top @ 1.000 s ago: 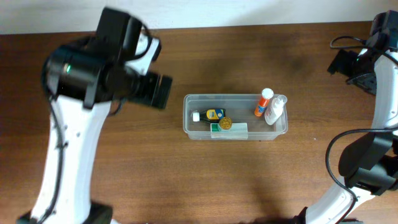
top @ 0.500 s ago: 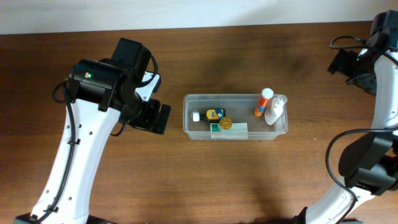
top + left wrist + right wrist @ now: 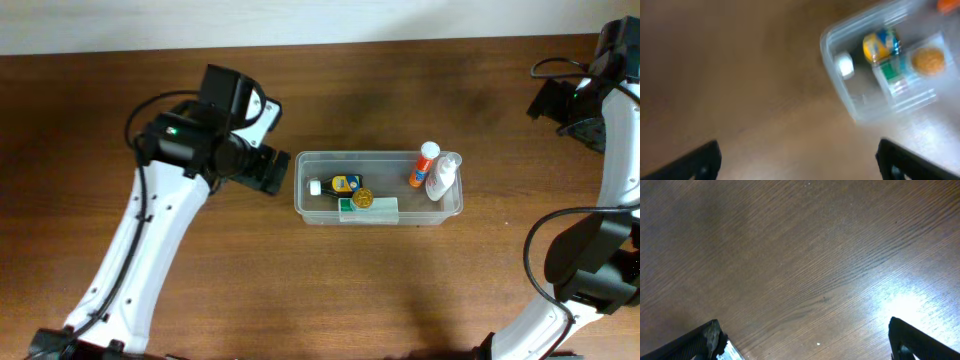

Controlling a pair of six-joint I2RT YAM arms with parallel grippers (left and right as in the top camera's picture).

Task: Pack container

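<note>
The clear plastic container (image 3: 372,155) stands at the middle of the table. It holds a small yellow-and-blue bottle (image 3: 345,184), a gold-lidded item (image 3: 362,199), a green-and-white box (image 3: 372,210), an orange bottle (image 3: 424,165) and a white bottle (image 3: 443,177). My left gripper (image 3: 272,170) hangs just left of the container's left end, open and empty. The blurred left wrist view shows the container (image 3: 830,60) at upper right and the open fingers (image 3: 800,160) over bare wood. My right gripper (image 3: 560,100) is far off at the upper right, open (image 3: 805,340) over bare wood.
The brown wooden table (image 3: 250,280) runs to a pale wall along the back edge. The right arm's base and cables (image 3: 590,260) stand at the right side.
My left arm has moved slightly right and lower, bringing its gripper a little closer to the container's left end. The right arm and the container's contents have not moved.
</note>
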